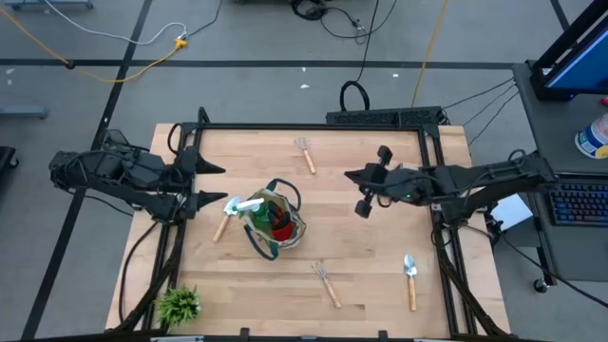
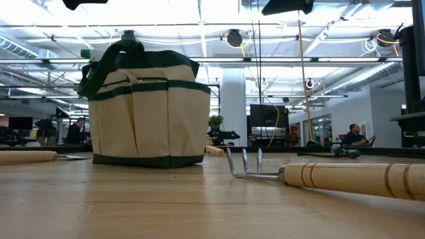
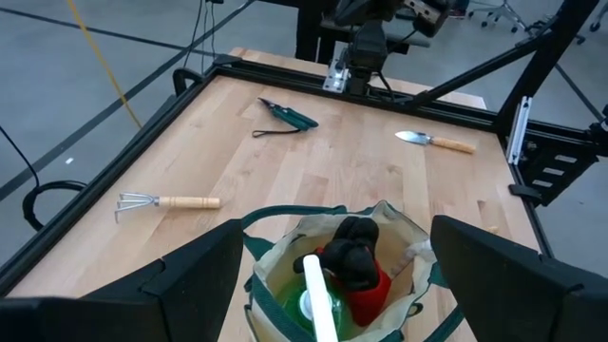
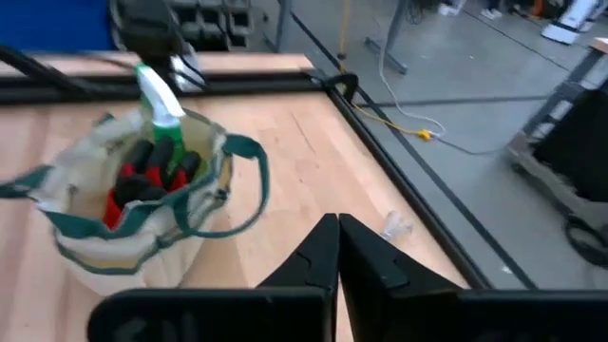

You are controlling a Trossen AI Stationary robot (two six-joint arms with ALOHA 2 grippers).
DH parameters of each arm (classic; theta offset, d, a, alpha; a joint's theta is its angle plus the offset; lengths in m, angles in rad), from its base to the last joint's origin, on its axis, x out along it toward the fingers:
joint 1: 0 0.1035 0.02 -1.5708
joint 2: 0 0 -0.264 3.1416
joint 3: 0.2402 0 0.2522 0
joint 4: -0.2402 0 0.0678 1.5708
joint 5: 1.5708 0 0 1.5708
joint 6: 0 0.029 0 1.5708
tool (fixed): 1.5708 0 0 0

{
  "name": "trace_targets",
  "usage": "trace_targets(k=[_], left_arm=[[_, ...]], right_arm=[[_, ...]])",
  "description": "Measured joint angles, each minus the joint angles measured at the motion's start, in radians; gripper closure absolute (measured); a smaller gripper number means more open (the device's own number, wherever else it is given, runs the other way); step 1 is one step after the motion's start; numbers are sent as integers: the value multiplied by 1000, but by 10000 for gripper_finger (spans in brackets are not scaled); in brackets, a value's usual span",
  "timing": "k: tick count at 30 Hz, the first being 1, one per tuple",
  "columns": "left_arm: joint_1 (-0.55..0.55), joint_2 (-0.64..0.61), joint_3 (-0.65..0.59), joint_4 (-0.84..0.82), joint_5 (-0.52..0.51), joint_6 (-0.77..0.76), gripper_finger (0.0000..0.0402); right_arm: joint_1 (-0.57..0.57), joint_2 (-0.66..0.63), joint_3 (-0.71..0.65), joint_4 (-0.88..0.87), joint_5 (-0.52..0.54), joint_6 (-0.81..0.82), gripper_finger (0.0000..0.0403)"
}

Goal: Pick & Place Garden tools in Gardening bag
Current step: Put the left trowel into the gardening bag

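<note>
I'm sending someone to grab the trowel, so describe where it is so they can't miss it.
Start at the canvas bag in the middle of the wooden table. Go to the near corner under the right arm. The trowel lies there: a solid pointed silver blade, while the two rakes have prongs.

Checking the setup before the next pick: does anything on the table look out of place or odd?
Only the small green plant at the table's front left corner, which is no tool. The bag stands upright holding gloves and a spray bottle; nothing looks spilled or damaged.
</note>
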Motion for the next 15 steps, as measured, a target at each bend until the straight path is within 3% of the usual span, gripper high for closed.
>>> trace_targets(k=[15], left_arm=[[0,0,0,3,-1,-3,55]], right_arm=[[0,-230,-307,322,-1,-107,402]])
